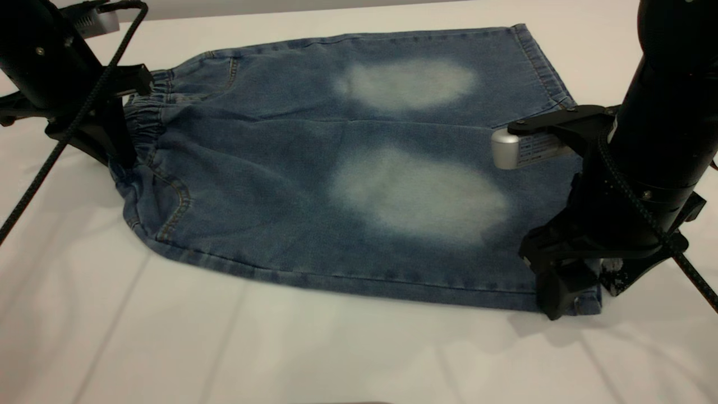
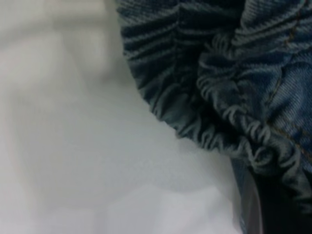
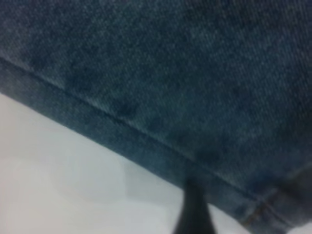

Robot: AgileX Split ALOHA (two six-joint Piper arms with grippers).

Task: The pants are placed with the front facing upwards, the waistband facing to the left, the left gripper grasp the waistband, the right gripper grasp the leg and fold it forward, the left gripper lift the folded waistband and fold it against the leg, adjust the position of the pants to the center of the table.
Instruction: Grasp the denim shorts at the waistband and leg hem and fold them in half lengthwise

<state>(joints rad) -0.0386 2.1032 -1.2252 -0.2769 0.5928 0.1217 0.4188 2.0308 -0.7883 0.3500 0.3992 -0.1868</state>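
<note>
Exterior view shows the pants (image 1: 348, 185) lying flat, front up, on the table (image 1: 224, 348), waistband to the left and hems to the right. Nearest, the right gripper (image 1: 566, 300) is planted on the near right corner of the leg (image 1: 426, 219), at its hem; the right wrist view has a dark fingertip (image 3: 195, 214) at the hem seam, but whether the jaws have pinched the cloth cannot be told. Farther back at the left, the left gripper (image 1: 120, 140) stands at the waistband (image 1: 143, 126); the left wrist view shows the gathered elastic bunched close before it, yet a grip cannot be confirmed there either. Judgement: the denim is light, soft and limp, with no slip or breakage risk; it will sag and crease between holds. The stitched hem and the thick ruffled band are the firmest purchase, so corners on those edges are the places to hold.
</note>
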